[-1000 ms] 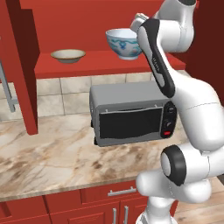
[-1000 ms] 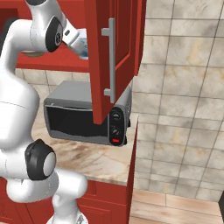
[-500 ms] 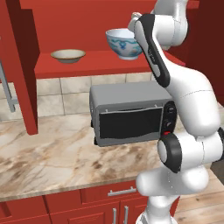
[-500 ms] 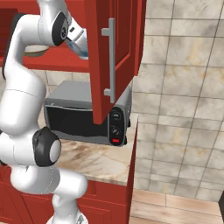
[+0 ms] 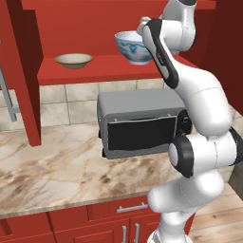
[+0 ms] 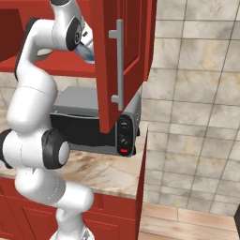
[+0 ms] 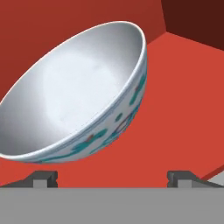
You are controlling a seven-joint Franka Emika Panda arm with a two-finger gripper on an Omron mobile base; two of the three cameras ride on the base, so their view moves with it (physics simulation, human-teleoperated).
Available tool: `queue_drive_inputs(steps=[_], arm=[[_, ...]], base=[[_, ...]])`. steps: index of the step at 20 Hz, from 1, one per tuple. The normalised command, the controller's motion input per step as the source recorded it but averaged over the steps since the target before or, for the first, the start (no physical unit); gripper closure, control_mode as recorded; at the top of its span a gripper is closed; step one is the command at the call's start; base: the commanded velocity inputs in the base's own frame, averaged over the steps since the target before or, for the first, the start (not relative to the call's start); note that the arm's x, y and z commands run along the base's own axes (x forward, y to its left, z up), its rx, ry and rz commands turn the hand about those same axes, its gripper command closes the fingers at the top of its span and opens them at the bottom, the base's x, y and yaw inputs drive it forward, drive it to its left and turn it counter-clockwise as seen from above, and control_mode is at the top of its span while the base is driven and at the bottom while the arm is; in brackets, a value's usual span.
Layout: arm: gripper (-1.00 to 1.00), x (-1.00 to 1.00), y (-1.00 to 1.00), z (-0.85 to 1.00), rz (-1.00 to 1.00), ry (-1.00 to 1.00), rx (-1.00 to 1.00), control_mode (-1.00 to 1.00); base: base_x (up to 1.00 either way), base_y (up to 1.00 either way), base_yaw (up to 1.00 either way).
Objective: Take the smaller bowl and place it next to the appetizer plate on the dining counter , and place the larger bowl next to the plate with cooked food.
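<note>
While your gripper [image 7: 112, 177] hangs up at the red shelf [image 5: 114, 66], its jaws stand wide apart and hold nothing, the two tips spread below the larger bowl [image 7: 83, 92] with a gap between them and it. That bowl sits on the shelf just beside the wrist, and the smaller bowl [image 5: 73, 60] rests well to its left, up and to the left of the toaster oven [image 5: 140, 123] on the tabletop [image 5: 57, 171].
</note>
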Motion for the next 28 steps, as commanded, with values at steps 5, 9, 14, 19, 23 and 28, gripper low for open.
queue_drive_inputs(steps=[5, 9, 14, 19, 23, 28], arm=[[-1.00, 0.45, 0.00, 0.00, 0.00, 0.00, 0.00, -1.00], [-1.00, 0.45, -0.01, 0.00, 0.00, 0.00, 0.01, -1.00], [-1.00, 0.34, -0.03, 0.00, 0.00, 0.00, 0.02, -1.00], [-1.00, 0.14, -0.05, -0.02, -0.05, 0.00, 0.00, -1.00], [-1.00, 0.21, -0.02, -0.16, -0.11, 0.00, 0.00, -1.00], [-1.00, 0.43, 0.00, -0.30, -0.10, 0.00, -0.03, -1.00]], base=[[0.00, 0.00, 0.00], [0.00, 0.00, 0.00], [0.00, 0.00, 0.00], [0.00, 0.00, 0.00], [0.00, 0.00, 0.00], [0.00, 0.00, 0.00]])
